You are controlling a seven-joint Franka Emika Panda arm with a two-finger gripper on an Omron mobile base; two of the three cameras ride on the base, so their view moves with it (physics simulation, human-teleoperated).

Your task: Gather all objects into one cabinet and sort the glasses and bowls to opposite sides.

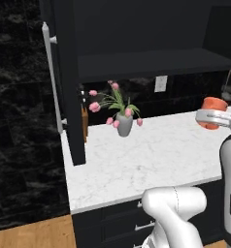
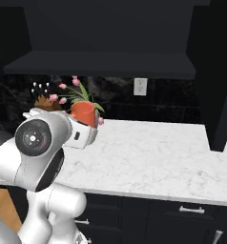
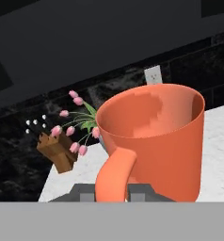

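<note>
Marble-veined white counter [image 1: 151, 155] lies under the black cabinet [image 1: 151, 63]; the gripper [image 1: 215, 117] holds the orange mug [image 1: 213, 110] aloft at right. Right base view: mug [image 2: 84, 113] above the wrist. Hand view: glossy, tapered mug [image 3: 156, 141], jaws pinching its handle, handle nearest.

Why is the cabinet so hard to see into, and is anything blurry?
Left base view: the black wall cabinet is almost featureless dark against the bright white marble counter. Right base view: same gloom under the shelf. Hand view: the small orange-red mug looms large, with blocky, pixelated shading inside its rim.
</note>
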